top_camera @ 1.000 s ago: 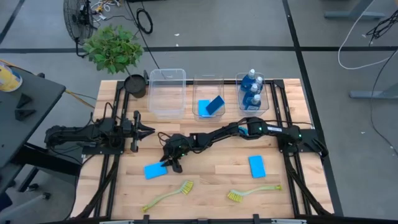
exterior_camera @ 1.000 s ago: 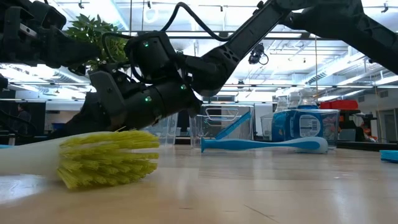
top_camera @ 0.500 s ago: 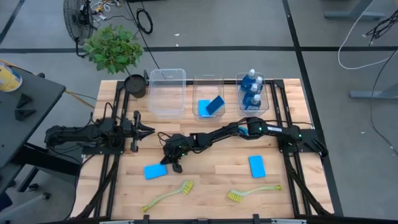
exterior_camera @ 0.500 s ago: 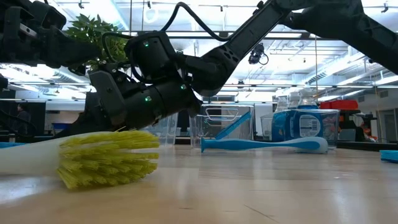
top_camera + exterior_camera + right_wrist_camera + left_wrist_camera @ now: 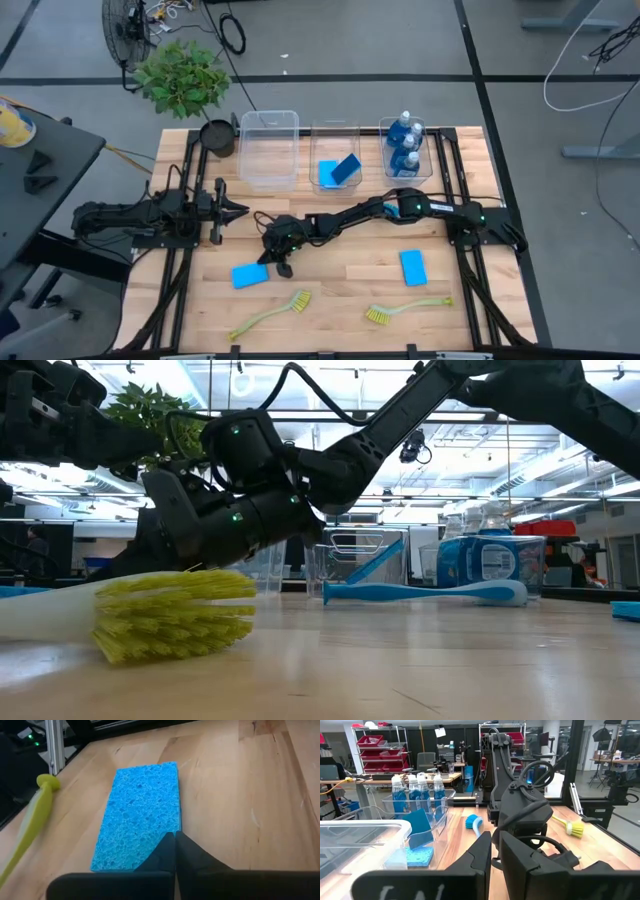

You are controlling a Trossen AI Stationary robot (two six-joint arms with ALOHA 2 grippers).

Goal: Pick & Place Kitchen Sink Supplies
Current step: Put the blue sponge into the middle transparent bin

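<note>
Right tool (image 5: 280, 262) of mine reaches low across the middle of the surface (image 5: 340, 290), its fingers (image 5: 170, 851) pressed together with nothing between them. Just past their tips lies a flat blue sponge (image 5: 249, 274), close but not touching as far as I can see; in my right wrist view the sponge (image 5: 141, 815) fills the space right ahead of the closed tips, with the end of a yellow-green brush handle (image 5: 35, 815) beside it.

Three clear bins stand in a row along the far edge. The left bin (image 5: 269, 150) holds nothing I can see. The middle bin (image 5: 335, 158) holds two sponges, a darker one (image 5: 346, 168) leaning upright and a paler one flat under it. The right bin (image 5: 407, 148) holds blue bottles (image 5: 404, 140) with pale caps, standing upright.

Near the front edge two yellow-green brushes lie well apart: one (image 5: 270, 314) just in front of the near sponge, one (image 5: 405, 309) toward the right. Another sponge (image 5: 413, 267) lies flat on the right, with open wood around it. A blue brush (image 5: 425, 592) lies on the surface in front of the bins in the low view.

My left tool (image 5: 232, 209) waits at the left side of the surface, its fingers (image 5: 481, 855) nearly together and empty.
</note>
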